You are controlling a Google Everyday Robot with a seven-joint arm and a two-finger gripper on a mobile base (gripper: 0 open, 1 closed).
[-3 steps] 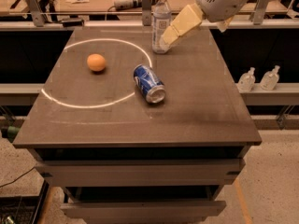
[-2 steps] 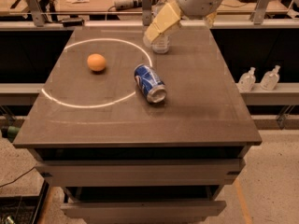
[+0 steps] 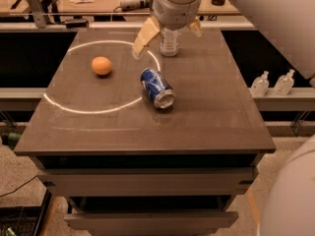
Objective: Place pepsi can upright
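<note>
Plainly, the pepsi can (image 3: 157, 87) lies on its side near the middle of the desk (image 3: 211, 117).
An orange (image 3: 102, 66) sits at left inside a white ring (image 3: 74, 108). The can rests across the ring's right edge, one silver end facing near-right. Farther back, the pincer (image 3: 167, 42) hangs spread wide, its fingers (image 3: 144, 39) showing either side of a clear bottle (image 3: 169, 44).

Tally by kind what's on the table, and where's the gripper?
Can: 1, the pepsi can, lying on its side
Bottle: 1, the clear bottle
Orange: 1, the orange
Total: 3
The gripper is open, at the far edge by the bottle.
</note>
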